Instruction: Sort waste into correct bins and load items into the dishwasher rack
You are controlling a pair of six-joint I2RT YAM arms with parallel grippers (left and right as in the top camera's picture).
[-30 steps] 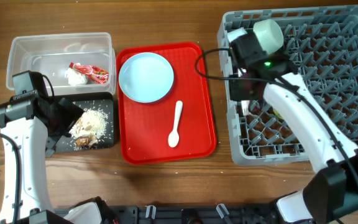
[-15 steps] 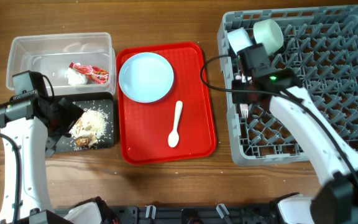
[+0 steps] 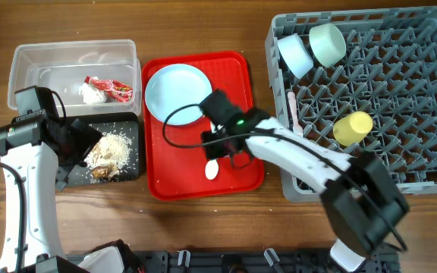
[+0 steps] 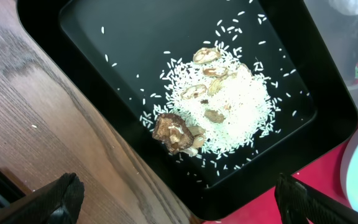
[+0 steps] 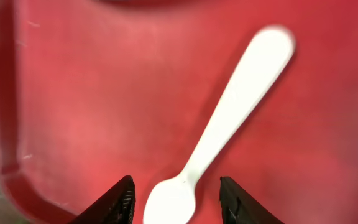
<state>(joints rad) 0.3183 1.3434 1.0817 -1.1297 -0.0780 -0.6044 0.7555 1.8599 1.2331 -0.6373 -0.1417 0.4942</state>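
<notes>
The right claw (image 5: 176, 194) is partly open astride the white spoon (image 5: 232, 115) lying on the red tray (image 3: 165, 167) mid-desk; the left claw (image 4: 182, 196) is gaping wide over the food scraps (image 4: 219, 109) in the black tray (image 4: 104, 37) near the desk's left edge

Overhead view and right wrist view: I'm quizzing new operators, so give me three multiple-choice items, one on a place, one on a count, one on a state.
1. Where does the spoon lie?
A. on the red tray
B. in a bowl
C. on the plate

2. How many bowls sit in the rack?
A. one
B. three
C. four

3. How is the right gripper?
A. shut on the spoon
B. open over the spoon
C. shut on the plate

Answers:
1 A: red surface shows all around the spoon.
2 B: three bowls sit in the rack, two of them side by side in the top-left corner.
3 B: one finger shows on each side of the spoon's bowl, with gaps between.
</notes>
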